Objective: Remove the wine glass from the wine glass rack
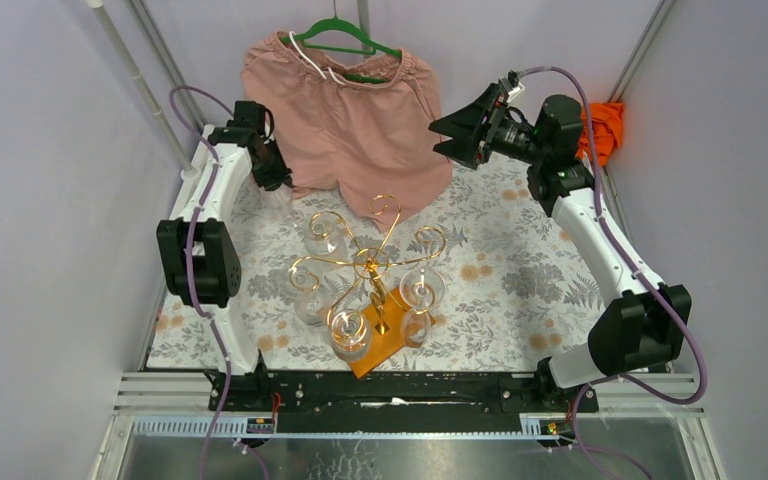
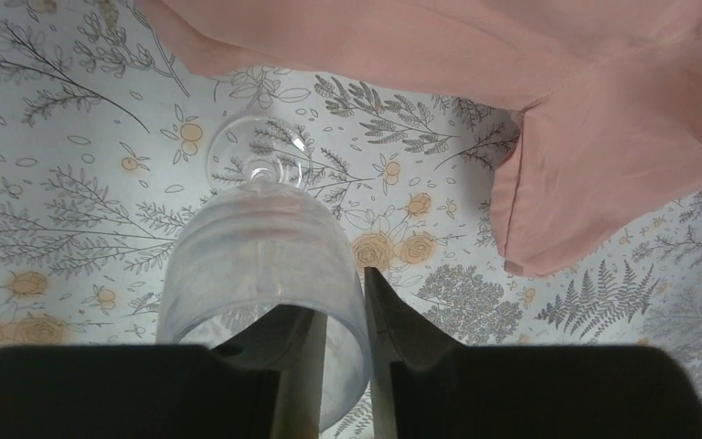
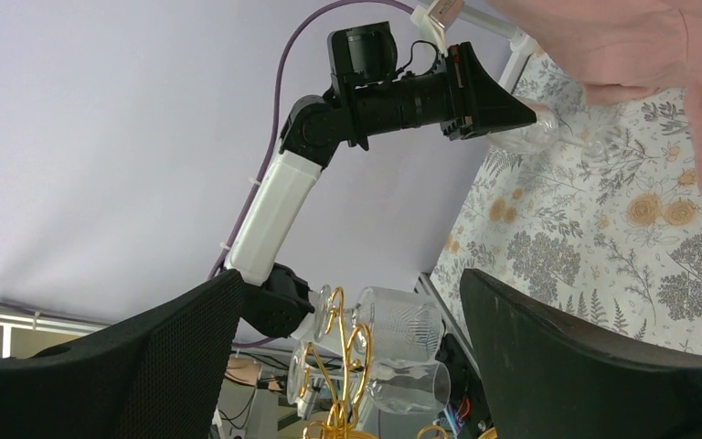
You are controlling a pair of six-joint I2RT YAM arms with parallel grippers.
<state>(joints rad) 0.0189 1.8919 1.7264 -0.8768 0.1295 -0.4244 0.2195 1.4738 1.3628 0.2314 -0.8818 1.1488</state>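
Grasping a wine glass (image 2: pixel 256 247) by its rim in the left jaws, upper left of the top view, well apart from the wine glass rack (image 1: pixel 372 262), with right jaws released and empty. Looks nearly done; only setting down left.

I can read no writing in any of my three views: no label, brand, number or sign. The wine glass rack (image 1: pixel 372 262) carries no lettering that I can make out. The counter (image 1: pixel 520 280) shows only a printed pattern of leaves and flowers, no words. A small board (image 1: pixel 259 425) on the front rail, seen from above, is too small for me to read.
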